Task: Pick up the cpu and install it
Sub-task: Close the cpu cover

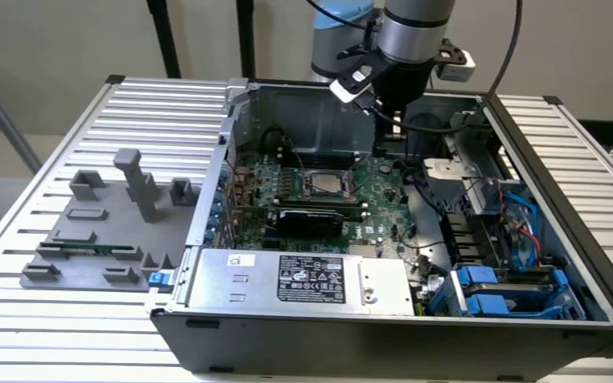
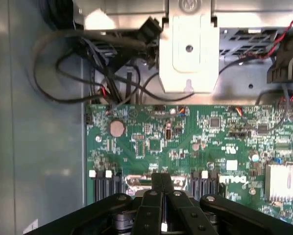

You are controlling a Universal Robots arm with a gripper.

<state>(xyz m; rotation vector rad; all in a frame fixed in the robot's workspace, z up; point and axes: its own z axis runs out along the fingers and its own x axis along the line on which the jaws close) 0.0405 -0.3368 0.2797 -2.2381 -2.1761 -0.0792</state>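
Observation:
The cpu (image 1: 325, 184) is a small silvery square lying flat in the black socket frame on the green motherboard (image 1: 376, 209) inside the open computer case. My gripper (image 1: 385, 137) hangs over the board's far edge, beyond the socket and towards the exterior view's right, apart from the cpu. In the wrist view the gripper (image 2: 161, 182) has its two black fingers pressed together, shut, with nothing visible between them. Under them lies the green motherboard (image 2: 195, 137) with its round coin battery (image 2: 117, 129).
A grey fixture plate (image 1: 99, 239) with upright blocks sits on the slatted table at the exterior view's left. The power supply (image 1: 296, 279) fills the case's near side, with blue drive bays (image 1: 498, 291) at its right. Cables (image 2: 78, 73) and a metal bracket (image 2: 188, 54) lie beyond the board.

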